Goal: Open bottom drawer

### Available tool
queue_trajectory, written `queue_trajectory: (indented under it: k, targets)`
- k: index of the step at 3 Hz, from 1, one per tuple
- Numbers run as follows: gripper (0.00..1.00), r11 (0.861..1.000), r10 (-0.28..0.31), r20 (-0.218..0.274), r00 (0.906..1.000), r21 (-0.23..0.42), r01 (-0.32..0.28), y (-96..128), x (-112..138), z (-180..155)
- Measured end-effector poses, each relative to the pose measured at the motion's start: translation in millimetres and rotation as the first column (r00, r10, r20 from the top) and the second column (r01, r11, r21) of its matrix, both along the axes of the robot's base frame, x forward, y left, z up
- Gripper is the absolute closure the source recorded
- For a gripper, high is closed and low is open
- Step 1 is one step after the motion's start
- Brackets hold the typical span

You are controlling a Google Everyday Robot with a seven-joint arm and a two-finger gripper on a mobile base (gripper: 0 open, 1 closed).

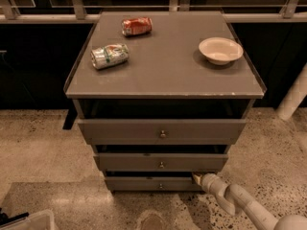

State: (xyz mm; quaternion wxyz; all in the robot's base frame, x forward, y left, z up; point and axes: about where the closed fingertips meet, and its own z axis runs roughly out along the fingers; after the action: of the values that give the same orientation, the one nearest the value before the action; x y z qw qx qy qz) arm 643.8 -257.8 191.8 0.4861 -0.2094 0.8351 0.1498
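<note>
Presently, from my remote station, I log the following.

Item 1: gripper (pixel 196 178). It sits low at the right end of the bottom drawer (pixel 144 183), its yellowish tip against the upper right corner of the drawer front. It is closed, but I cannot tell whether it has hold of the edge. The arm (pixel 240 202) behind it is off-white, rounded and jointed, and runs to the lower right corner of my view.

Item 2: bottom drawer. Lowest of three in a grey cabinet (pixel 165 75), just above the floor. The front is flat, matt grey and the narrowest of the three, with a small round metal knob (pixel 160 185) at centre. A dark strip shows above its front.

Item 3: middle drawer (pixel 161 162) and top drawer (pixel 161 131). Same grey flat fronts, each with a small central knob, and each wider than the one below.

Item 4: cabinet top. Smooth grey slab with a raised rim. It carries a red can (pixel 136 26) and a green-and-white can (pixel 110 55), both lying on their sides at the left, and a shallow pale round bowl (pixel 220 50) at the right, well apart from the cans.

Item 5: floor (pixel 43 147). Speckled beige terrazzo, glossy.
</note>
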Motion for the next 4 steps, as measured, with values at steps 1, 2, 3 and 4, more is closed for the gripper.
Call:
queue_trajectory:
  k: [1,2,3,4]
  targets:
    - [1.0,0.999,-0.033,-0.093,0.9951,0.003,0.033,-2.3,-12.7,-4.9]
    - [1.0,0.999,-0.039,-0.118,0.9922,0.01,0.041,-2.8,-18.8,-2.8]
    - [1.0,0.998,-0.045,-0.164,0.9854,0.034,0.051,-0.6,-30.6,-7.0]
    - [1.0,0.998,-0.045,-0.164,0.9854,0.034,0.051,-0.6,-30.6,-2.8]
